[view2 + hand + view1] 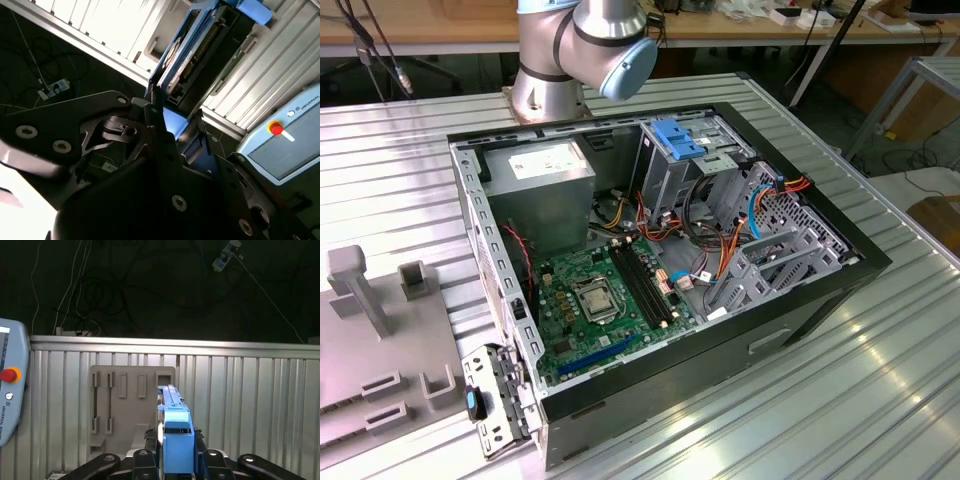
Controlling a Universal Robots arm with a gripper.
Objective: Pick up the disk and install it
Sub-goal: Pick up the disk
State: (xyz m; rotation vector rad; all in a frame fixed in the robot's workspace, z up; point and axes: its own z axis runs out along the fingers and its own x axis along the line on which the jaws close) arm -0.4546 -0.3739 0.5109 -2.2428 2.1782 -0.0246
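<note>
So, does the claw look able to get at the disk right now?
Yes, it seems so: in both wrist views the disk sits edge-on in the claw, apparently gripped between its jaws, with nothing else in between.

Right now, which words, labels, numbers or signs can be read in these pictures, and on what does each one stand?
No text is quoted here.
White label on the grey metal box: print too small to read.
Motherboard: markings too small to read.
Control pendant: a short printed mark, not read out here.
The disk, held in the gripper: no readable print.
</note>
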